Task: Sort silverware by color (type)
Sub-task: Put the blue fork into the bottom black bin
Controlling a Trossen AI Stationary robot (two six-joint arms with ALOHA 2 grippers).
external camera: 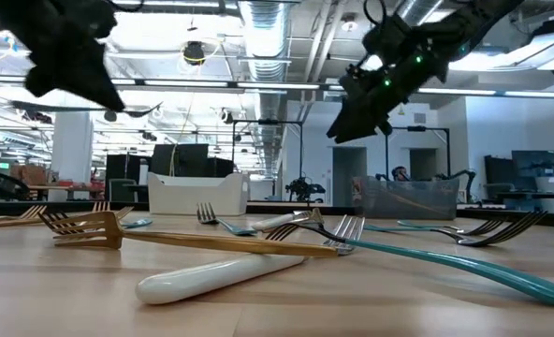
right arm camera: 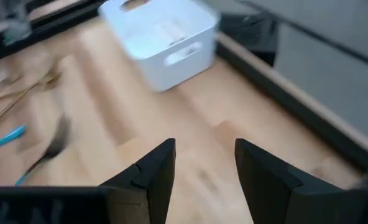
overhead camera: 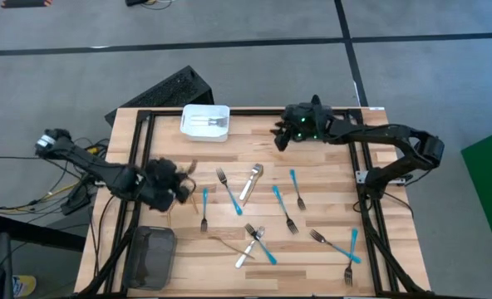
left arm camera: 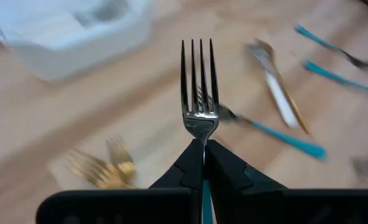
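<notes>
**Left hand pinches a fork while the right hangs spread by the white bin**

While the rest of the silverware lies scattered over the wooden surface (overhead camera: 329,178), the left hand (left arm camera: 204,152) has its two dark fingers pressed together on a fork (left arm camera: 199,93), tines pointing away from the wrist and a sliver of blue handle showing between the fingers. From above, that left hand sits at the left middle of the frame, over the surface's left edge, just above the dark grey bin (overhead camera: 150,257) in the lower left.

Over at the upper right of centre, the right hand (overhead camera: 281,138) hangs above bare wood with its fingers (right arm camera: 153,171) spread apart and nothing between them. A white bin (overhead camera: 206,122) stands just left of it at the top edge of the surface; some silver pieces lie inside, though I cannot tell which kind.

Across the middle and lower right of the overhead frame lie several blue-handled forks (overhead camera: 229,193), a white-handled piece (overhead camera: 251,183) beside them, and a gold fork (overhead camera: 228,244) near the lower centre. From surface height the gold fork rests across a white handle in the foreground.
</notes>
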